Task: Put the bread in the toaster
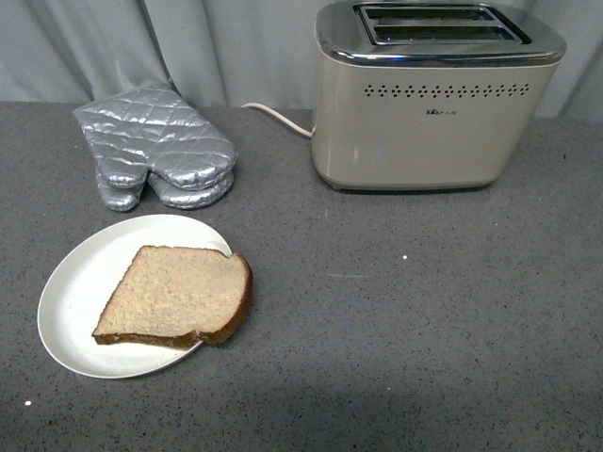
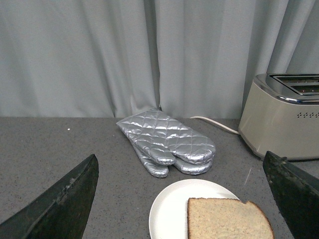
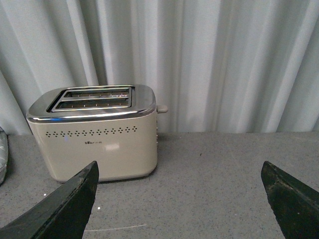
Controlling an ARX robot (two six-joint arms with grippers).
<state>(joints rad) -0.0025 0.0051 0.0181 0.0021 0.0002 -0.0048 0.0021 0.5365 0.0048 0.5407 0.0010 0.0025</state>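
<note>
A slice of brown bread (image 1: 179,297) lies flat on a round white plate (image 1: 80,292) at the front left, its crust edge hanging over the plate's right rim. The cream toaster (image 1: 429,118) stands at the back right, both chrome-rimmed slots empty. Neither arm shows in the front view. In the left wrist view my left gripper (image 2: 182,199) is open, its dark fingers wide apart on either side of the bread (image 2: 229,219) and plate (image 2: 172,209), apart from both. My right gripper (image 3: 179,199) is open over bare counter, with the toaster (image 3: 94,139) ahead of it and to one side.
Silver quilted oven mitts (image 1: 155,151) lie stacked at the back left, behind the plate. A white power cord (image 1: 278,118) runs from the toaster toward the grey curtain. The counter is grey and speckled.
</note>
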